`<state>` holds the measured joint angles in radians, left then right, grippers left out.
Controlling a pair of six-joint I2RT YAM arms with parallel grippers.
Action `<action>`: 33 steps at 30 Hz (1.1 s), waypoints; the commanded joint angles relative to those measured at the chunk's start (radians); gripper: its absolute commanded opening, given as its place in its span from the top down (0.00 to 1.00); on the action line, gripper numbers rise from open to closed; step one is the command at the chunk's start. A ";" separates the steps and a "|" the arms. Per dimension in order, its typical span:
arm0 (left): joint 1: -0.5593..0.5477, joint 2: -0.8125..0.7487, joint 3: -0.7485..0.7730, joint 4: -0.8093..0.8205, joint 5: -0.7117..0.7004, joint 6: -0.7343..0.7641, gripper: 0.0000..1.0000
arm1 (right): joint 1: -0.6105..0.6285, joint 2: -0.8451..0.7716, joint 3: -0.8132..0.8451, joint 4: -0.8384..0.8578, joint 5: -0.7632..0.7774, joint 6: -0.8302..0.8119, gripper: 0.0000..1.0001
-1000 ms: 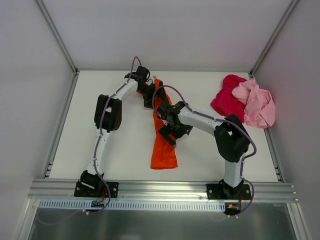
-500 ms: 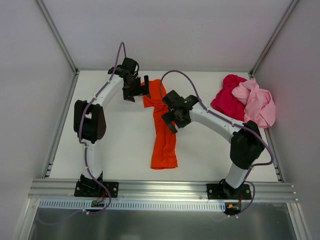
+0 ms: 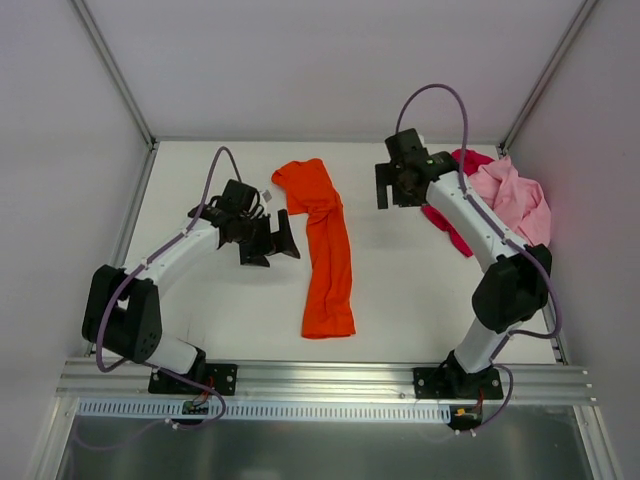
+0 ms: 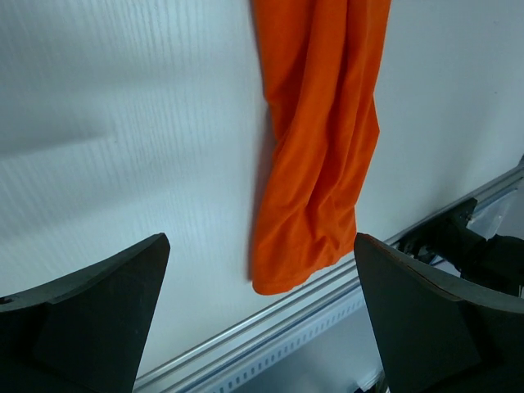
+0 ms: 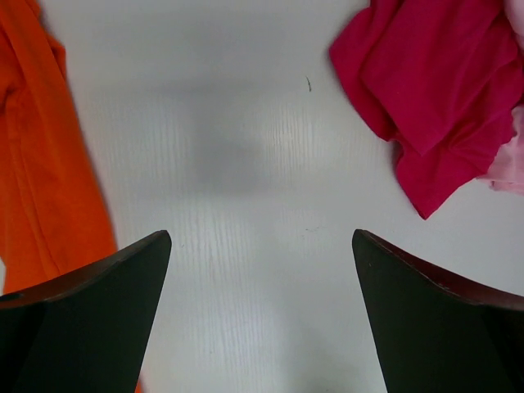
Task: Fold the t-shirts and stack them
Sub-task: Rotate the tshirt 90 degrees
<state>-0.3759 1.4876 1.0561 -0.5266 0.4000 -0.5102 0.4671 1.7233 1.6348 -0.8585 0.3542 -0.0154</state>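
The orange t-shirt (image 3: 325, 250) lies on the white table (image 3: 400, 290) as a long crumpled strip running from the far middle toward the near edge. My left gripper (image 3: 272, 250) hovers open just left of it, touching nothing. In the left wrist view the orange t-shirt (image 4: 319, 147) shows on the table between the wide fingers of the left gripper (image 4: 260, 246). My right gripper (image 3: 396, 198) is open over bare table between the orange shirt and the heap at far right. That heap is the pink t-shirt (image 3: 515, 205) on the crimson t-shirt (image 3: 452, 232). The right gripper (image 5: 262, 237) sees the orange t-shirt (image 5: 41, 164), crimson t-shirt (image 5: 442, 90) and pink t-shirt (image 5: 512, 164).
An aluminium rail (image 3: 320, 375) runs along the near edge with both arm bases bolted to it; the same rail (image 4: 311, 327) shows past the shirt's hem in the left wrist view. Pale walls and metal posts close in the table on three sides.
Both grippers have left the orange t-shirt. The left arm swung toward the near edge and left, the right arm far and right toward the heap. The shirt now lies straighter and uncovered.
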 commanded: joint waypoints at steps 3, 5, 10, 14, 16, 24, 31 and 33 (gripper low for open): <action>-0.050 -0.110 -0.152 0.184 0.106 -0.094 0.01 | -0.062 -0.015 0.091 0.039 -0.196 0.091 0.01; -0.081 -0.083 -0.207 0.232 0.149 -0.119 0.01 | -0.061 0.045 0.149 0.020 -0.271 0.092 0.00; -0.175 0.011 -0.228 0.338 0.137 -0.165 0.01 | -0.061 0.079 0.229 -0.019 -0.307 0.086 0.00; -0.237 0.095 -0.208 0.385 0.128 -0.197 0.01 | -0.061 0.052 0.232 -0.034 -0.296 0.058 0.01; -0.256 0.134 -0.197 0.405 0.131 -0.203 0.01 | -0.061 0.041 0.231 -0.040 -0.288 0.042 0.00; -0.316 0.212 -0.205 0.477 0.177 -0.270 0.01 | -0.062 -0.008 0.226 -0.073 -0.213 -0.014 0.00; -0.380 0.146 -0.281 0.565 0.138 -0.359 0.01 | -0.064 -0.030 0.232 -0.080 -0.239 -0.008 0.00; -0.391 0.151 -0.333 0.611 0.152 -0.392 0.01 | -0.064 -0.042 0.227 -0.074 -0.265 0.000 0.00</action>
<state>-0.7490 1.6577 0.7784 0.0185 0.5621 -0.8429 0.4057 1.7470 1.8267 -0.9245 0.1112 -0.0120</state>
